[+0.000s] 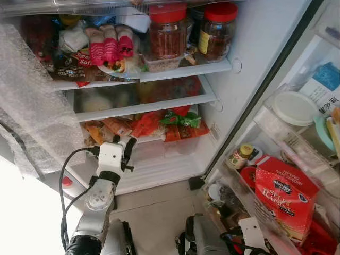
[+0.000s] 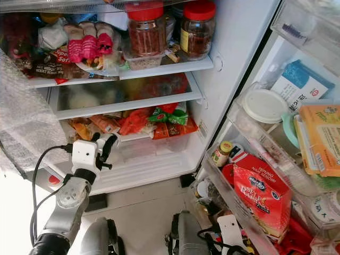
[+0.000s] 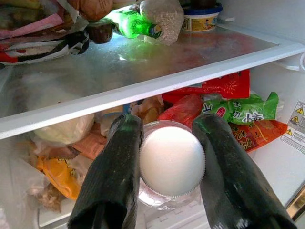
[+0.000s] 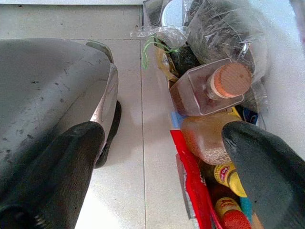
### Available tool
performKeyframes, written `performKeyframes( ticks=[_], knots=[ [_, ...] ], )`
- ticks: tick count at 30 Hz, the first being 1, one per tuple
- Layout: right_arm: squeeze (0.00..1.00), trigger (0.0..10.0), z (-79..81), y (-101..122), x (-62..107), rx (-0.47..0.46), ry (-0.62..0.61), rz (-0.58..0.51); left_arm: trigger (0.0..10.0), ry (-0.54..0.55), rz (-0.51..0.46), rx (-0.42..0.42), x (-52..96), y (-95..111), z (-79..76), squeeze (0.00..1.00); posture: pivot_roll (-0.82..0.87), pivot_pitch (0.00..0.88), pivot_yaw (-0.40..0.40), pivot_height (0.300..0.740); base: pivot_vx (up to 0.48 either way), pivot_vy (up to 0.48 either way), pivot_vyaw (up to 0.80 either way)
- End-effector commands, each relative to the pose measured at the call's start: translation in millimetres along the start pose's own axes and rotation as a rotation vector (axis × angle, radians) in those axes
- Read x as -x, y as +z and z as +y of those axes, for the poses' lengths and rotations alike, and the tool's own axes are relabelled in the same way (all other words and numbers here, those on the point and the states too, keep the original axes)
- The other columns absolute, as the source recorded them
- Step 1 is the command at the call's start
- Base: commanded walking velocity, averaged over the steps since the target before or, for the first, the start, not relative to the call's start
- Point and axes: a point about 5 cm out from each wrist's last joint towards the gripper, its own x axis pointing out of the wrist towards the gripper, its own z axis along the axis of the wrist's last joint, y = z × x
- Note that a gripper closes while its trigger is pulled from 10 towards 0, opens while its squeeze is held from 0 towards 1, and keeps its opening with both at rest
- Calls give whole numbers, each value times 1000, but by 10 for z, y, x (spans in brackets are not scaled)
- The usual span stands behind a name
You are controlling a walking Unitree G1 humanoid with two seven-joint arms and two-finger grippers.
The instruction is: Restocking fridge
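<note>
You are looking down at pale tiled floor (image 1: 154, 212) running up to open fridge. White fridge inner wall (image 1: 265, 48) is catching bright light and glowing evenly. Glass shelf (image 3: 157, 67) is sitting across cabinet, its white front edge shining. Door bin (image 2: 239, 204) of clear plastic is hanging on open door at your right. Sheet of bubble wrap (image 1: 32, 106) is draping down at your left. Floor at lower left is washing out to glare.
</note>
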Motion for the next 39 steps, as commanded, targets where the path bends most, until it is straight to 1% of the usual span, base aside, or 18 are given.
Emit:
performKeyframes(
  ticks=[1, 15, 39],
  knots=[
    [0, 10000, 138, -226, 40, -2, 59, 88, 10000, 5, 10, 5, 30, -42, 16, 0, -133, 211, -40, 626, 0, 0, 0],
    [0, 10000, 142, -229, 41, -1, 56, 85, 10000, 12, 17, 9, 50, -67, 47, 0, -129, 199, -37, 626, 0, 0, 0],
    [0, 10000, 141, -221, 38, 0, 59, 86, 10000, 17, 0, 11, 36, -45, 54, 0, -128, 216, -40, 626, 0, 0, 0]
  ],
)
